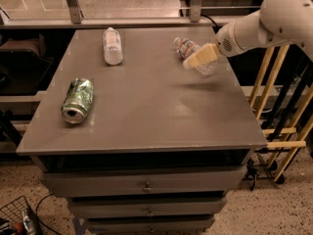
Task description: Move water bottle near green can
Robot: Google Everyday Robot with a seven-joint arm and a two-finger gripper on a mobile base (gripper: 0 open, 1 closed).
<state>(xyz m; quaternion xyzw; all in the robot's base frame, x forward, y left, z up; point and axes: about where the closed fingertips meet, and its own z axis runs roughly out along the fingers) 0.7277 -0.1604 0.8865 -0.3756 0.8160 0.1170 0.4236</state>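
**Gripper (195, 61) over the water bottle (185, 47) near the back right corner**

The green can (77, 101) lies on its side near the left edge of the grey tabletop (156, 116), with its silver top facing the front edge. Further back, close to the back edge and left of centre, a clear bottle with a plain white label (112, 45) also lies on its side, well apart from the can. Toward the back right corner the water bottle lies on its side, its white cap pointing to the back left and its label band showing. The gripper, on a white arm (254, 28) reaching in over the right edge, covers the bottle's lower half. Whether it is parted or clamped on the bottle cannot be told.
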